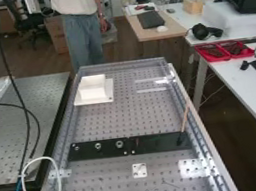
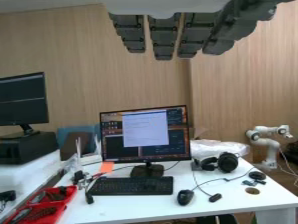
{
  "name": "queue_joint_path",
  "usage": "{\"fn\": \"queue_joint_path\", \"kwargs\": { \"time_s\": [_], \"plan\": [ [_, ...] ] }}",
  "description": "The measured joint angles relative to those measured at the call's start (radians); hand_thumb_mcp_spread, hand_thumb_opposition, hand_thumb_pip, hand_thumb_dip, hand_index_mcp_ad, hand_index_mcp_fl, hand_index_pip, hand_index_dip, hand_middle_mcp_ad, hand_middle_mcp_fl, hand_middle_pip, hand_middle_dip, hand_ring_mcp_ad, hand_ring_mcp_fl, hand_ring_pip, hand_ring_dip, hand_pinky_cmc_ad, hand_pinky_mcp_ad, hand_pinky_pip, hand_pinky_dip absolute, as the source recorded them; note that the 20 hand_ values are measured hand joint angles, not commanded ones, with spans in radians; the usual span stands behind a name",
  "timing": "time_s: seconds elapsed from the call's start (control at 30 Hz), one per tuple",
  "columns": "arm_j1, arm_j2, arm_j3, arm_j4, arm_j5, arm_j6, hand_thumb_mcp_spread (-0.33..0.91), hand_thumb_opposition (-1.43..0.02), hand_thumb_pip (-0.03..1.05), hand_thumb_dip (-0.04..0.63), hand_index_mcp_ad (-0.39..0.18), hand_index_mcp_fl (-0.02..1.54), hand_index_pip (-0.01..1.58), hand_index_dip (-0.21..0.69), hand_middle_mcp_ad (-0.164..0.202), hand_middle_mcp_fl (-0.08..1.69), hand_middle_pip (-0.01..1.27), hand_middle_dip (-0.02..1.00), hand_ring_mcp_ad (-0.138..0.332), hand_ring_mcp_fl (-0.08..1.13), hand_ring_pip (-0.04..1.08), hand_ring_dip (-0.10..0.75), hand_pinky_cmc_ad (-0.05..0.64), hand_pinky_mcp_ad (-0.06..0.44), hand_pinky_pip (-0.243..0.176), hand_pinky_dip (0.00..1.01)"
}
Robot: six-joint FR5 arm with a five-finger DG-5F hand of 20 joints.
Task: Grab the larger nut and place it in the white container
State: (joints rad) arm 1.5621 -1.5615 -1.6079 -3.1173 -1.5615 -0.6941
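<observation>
The black bar [image 1: 159, 143] holds the larger nut [image 1: 98, 146], apart from the hand [image 2: 164, 37] (fingers pointing sideways).

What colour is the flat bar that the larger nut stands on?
Black; the flat bar shows best in the high view.

Robot hand [image 2: 164, 35], fingers pointing sideways

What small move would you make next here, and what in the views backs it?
Probably swing the open hand toward the black bar: the larger nut stands there between the smaller nut and bearing, outside the white container, while the wrist view faces a desk and monitor.
</observation>
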Motion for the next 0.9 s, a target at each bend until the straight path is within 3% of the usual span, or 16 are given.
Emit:
{"fn": "queue_joint_path", "kwargs": {
  "time_s": [0.13,0.17,0.2,0.23,0.27,0.4,0.5,0.7,0.8,0.9],
  "plan": [
    [0.000,0.001,-0.003,0.005,-0.002,0.002,0.01,0.00,0.02,0.007,0.012,0.02,0.01,-0.012,0.052,0.02,0.02,0.04,0.066,0.01,0.01,0.017,0.049,0.044,-0.010,0.02],
    [0.000,0.002,-0.004,0.006,-0.003,0.003,0.04,-0.06,0.11,0.014,0.012,0.02,0.01,-0.012,0.049,0.02,0.02,0.04,0.070,0.01,0.01,0.021,0.049,0.044,-0.010,0.04],
    [0.000,0.002,-0.005,0.006,-0.004,0.003,0.13,-0.15,0.30,0.037,0.012,0.02,0.02,-0.010,0.045,0.02,0.05,0.04,0.070,0.01,0.01,0.028,0.044,0.047,-0.010,0.11],
    [0.001,0.002,-0.006,0.007,-0.004,0.002,0.19,-0.23,0.39,0.056,0.009,0.02,0.02,-0.026,0.045,0.02,0.07,0.06,0.070,0.01,0.03,0.042,0.063,0.063,-0.010,0.18],
    [0.001,0.002,-0.007,0.007,-0.004,0.002,0.22,-0.30,0.42,0.072,0.009,0.02,0.03,-0.042,0.045,0.04,0.09,0.08,0.063,0.01,0.03,0.058,0.087,0.101,-0.012,0.25],
    [0.002,0.004,-0.011,0.012,-0.003,0.004,0.27,-0.55,0.43,0.093,-0.007,0.02,0.07,-0.073,0.047,0.04,0.11,0.14,0.106,0.01,0.05,0.089,0.209,0.215,-0.038,0.43],
    [0.003,0.006,-0.015,0.015,-0.001,0.007,0.27,-0.65,0.46,0.089,-0.007,0.04,0.07,-0.075,0.047,0.06,0.11,0.16,0.129,0.01,0.07,0.117,0.265,0.265,-0.047,0.52],
    [0.009,0.015,-0.044,0.028,0.022,0.001,0.26,-0.73,0.48,0.094,-0.005,0.04,0.09,-0.087,0.052,0.05,0.13,0.19,0.157,0.01,0.09,0.140,0.332,0.307,-0.075,0.58],
    [0.015,0.027,-0.086,0.053,0.055,0.003,0.24,-0.74,0.55,0.093,-0.005,0.04,0.09,-0.098,0.054,0.05,0.14,0.20,0.168,0.01,0.09,0.145,0.353,0.323,-0.075,0.61],
    [0.023,0.039,-0.132,0.076,0.101,0.006,0.24,-0.74,0.55,0.112,-0.005,0.04,0.09,-0.101,0.056,0.09,0.14,0.21,0.171,0.02,0.09,0.150,0.367,0.333,-0.075,0.65]
  ]
}}
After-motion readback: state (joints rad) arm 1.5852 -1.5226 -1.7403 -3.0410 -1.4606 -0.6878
